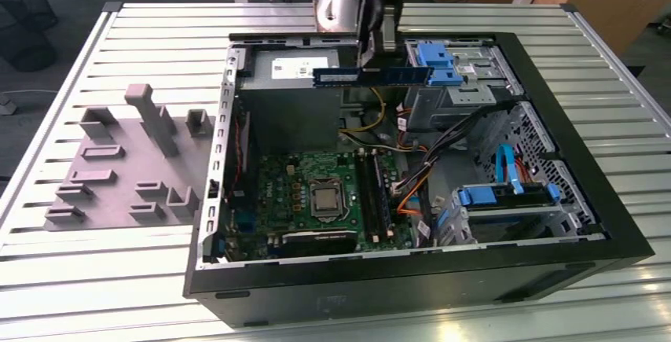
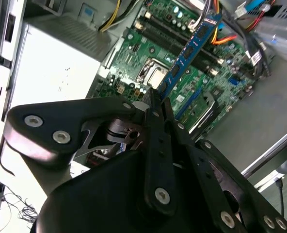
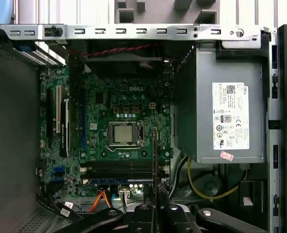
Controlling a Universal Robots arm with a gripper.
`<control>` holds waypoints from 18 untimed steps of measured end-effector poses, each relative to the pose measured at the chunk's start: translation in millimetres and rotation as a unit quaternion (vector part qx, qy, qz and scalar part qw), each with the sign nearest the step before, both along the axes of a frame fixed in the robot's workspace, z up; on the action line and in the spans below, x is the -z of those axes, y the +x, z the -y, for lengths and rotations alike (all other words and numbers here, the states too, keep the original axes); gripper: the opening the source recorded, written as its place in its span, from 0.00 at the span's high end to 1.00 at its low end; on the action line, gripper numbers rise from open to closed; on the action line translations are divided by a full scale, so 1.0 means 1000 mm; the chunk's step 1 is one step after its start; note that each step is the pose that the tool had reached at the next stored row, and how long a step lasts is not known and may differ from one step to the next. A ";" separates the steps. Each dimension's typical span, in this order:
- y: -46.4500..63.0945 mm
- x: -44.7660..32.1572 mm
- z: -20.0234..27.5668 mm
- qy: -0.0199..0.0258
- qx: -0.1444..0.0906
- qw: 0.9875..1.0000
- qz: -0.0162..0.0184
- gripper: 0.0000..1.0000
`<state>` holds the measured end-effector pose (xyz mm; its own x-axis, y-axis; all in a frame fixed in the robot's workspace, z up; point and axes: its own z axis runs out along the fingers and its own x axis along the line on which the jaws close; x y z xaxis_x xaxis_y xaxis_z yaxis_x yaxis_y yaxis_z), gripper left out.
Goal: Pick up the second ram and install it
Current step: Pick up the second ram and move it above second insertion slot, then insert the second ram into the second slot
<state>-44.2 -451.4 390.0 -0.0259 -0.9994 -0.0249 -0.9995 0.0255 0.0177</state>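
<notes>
The second ram [image 1: 372, 75], a thin blue stick with dark chips, hangs level above the open computer case, over the power supply's edge. My gripper [image 1: 378, 60] is shut on its top edge near the middle. In the second wrist view the fingers [image 2: 155, 109] pinch the middle of the ram [image 2: 189, 48], which reaches out over the green motherboard [image 2: 143, 58]. The first wrist view has the ram [image 3: 156, 155] edge-on, rising from the gripper [image 3: 156, 196] above the long black slots [image 3: 119, 170]. In the exterior view these slots [image 1: 375, 193] lie right of the processor socket [image 1: 327, 199].
The black case [image 1: 419, 279] lies open on a slatted metal table [image 1: 126, 279]. A grey power supply [image 3: 226, 111] fills one corner, beside yellow and orange cables [image 1: 414, 189]. Blue drive caddies [image 1: 504, 193] sit at the exterior view's right, a grey fixture block [image 1: 126, 161] at its left.
</notes>
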 end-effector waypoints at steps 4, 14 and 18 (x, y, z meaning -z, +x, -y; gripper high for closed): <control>0.010 0.0001 0.0001 0.000 0.000 1.000 0.000 0.86; 0.012 0.0001 0.0000 0.000 0.000 1.000 0.000 0.86; 0.012 0.0001 0.0000 0.000 0.000 1.000 0.000 0.86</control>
